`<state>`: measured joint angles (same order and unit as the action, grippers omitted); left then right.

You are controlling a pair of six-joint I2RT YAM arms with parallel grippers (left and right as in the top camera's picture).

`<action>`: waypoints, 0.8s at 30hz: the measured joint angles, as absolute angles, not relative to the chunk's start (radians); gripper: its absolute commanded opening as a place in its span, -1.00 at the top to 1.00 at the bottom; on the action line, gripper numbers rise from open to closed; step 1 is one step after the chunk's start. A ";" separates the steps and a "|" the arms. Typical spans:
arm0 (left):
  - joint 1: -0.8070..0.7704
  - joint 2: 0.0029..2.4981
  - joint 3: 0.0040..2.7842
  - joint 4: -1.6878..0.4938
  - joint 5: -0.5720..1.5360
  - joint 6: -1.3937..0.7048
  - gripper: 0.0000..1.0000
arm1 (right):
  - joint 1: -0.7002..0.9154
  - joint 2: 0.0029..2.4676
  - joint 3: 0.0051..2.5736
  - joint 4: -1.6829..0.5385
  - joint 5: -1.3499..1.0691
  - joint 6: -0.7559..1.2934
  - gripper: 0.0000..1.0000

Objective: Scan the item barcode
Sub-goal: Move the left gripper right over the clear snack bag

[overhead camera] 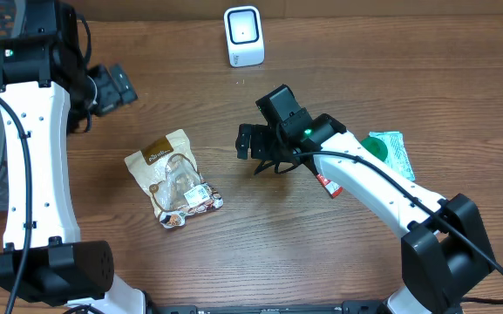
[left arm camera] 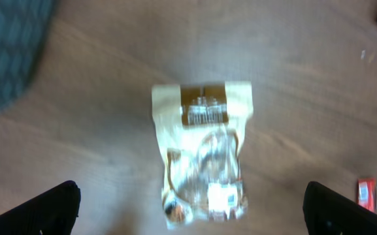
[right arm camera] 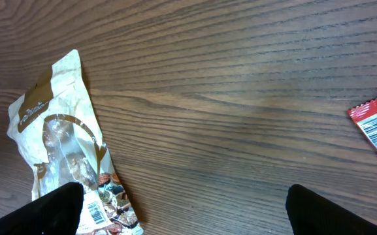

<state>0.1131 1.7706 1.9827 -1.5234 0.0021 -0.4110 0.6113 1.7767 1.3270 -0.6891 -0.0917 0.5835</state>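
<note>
Apparently little is done: the cream-and-brown plastic snack pouch [overhead camera: 174,179] lies flat on the wooden surface [overhead camera: 364,70], well apart from the white box-shaped scanner [overhead camera: 243,36]. The left gripper [overhead camera: 122,89] and right gripper [overhead camera: 255,153] gape wide, holding nothing. Pickup and presentation to the scanner are left.

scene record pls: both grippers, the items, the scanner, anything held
left gripper: open, empty, far-left of the snack bag
right gripper: open, empty, just right of the snack bag
snack bag: lying flat on table, barcode label face up at robot-side end
red packet: on table, barcode up, partly under right arm
green packet: on table, right of that arm
scanner: white, upright, far centre
held: nothing
</note>
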 measured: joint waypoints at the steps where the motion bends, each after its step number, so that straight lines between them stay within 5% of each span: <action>1: 0.113 1.770 1.980 -1.543 0.016 -0.414 -1.00 | 0.611 1.777 1.327 -0.690 -0.092 0.584 -1.00; 13: 0.014 1.760 1.654 -1.477 0.083 -0.463 -1.00 | 0.611 1.777 1.327 -0.689 -0.089 0.584 -1.00; 14: 0.006 1.760 1.626 -1.448 0.084 -0.464 -0.86 | 0.611 1.777 1.327 -0.689 -0.089 0.584 -1.00; 15: 0.004 1.760 1.607 -1.428 0.086 -0.464 -0.48 | 0.611 1.777 1.327 -0.689 -0.089 0.583 -1.00; 18: 0.004 1.760 1.561 -1.365 0.089 -0.471 0.92 | 0.611 1.777 1.327 -0.691 -0.089 0.584 -1.00; 24: 0.004 1.760 1.494 -1.307 0.015 -0.482 0.91 | 0.611 1.777 1.327 -0.692 -0.089 0.584 -1.00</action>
<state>0.0040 1.7596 1.4937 -1.3067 0.0154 -0.4824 0.6113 1.7767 1.3270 -0.6918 -0.0887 0.5838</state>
